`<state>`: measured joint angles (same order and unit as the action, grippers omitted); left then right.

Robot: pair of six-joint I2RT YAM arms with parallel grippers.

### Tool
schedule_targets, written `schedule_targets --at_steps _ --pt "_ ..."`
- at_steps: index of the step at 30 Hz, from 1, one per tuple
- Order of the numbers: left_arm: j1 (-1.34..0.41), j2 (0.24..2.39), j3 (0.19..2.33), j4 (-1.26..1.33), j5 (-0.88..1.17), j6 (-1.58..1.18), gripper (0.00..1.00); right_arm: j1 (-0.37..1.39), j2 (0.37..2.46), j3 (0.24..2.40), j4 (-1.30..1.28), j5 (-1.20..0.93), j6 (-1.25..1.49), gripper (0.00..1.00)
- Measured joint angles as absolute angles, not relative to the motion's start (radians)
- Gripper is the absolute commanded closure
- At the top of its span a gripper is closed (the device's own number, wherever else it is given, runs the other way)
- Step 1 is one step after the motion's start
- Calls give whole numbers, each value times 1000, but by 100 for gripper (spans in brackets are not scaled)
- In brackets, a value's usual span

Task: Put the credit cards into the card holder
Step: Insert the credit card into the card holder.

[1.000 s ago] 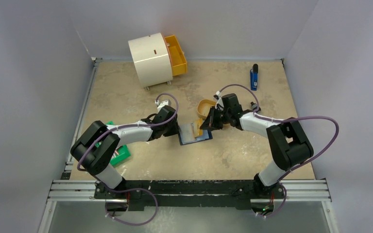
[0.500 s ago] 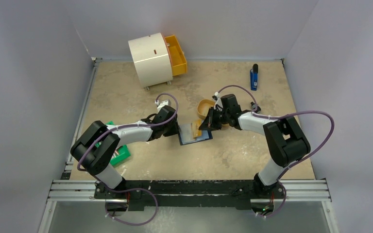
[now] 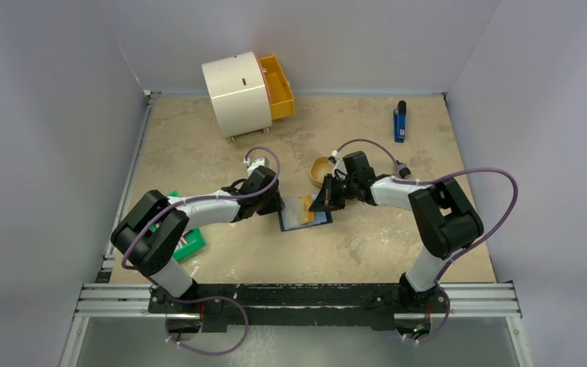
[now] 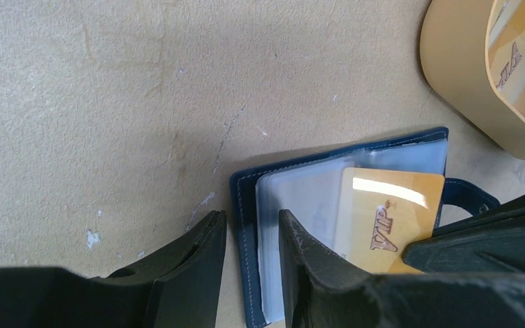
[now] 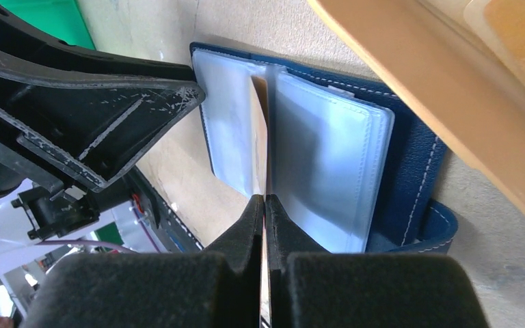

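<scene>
Right wrist: right claw (image 5: pixel 265 199) pinches credit card (image 5: pixel 260 130) edge-on, face hidden; left claw (image 4: pixel 249 216) parted astride card holder (image 4: pixel 297 195).

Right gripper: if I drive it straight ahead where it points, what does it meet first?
Probably the card holder: the right gripper, shut on a credit card held edge-on, points between its clear sleeves, so those come first; depth is unclear.

Left gripper (image 4: pixel 251 220) seemingly part-open (tips angled down) — right gripper (image 5: pixel 264 202) pinched shut, facing it closely.
</scene>
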<state>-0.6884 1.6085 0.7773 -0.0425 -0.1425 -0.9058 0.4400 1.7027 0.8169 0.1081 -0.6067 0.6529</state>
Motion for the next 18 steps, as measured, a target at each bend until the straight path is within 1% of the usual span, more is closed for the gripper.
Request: schedule_targets --at_steps 18 --pt "-688 1608 762 -8 -129 -925 67 459 1766 825 142 -649 672 100"
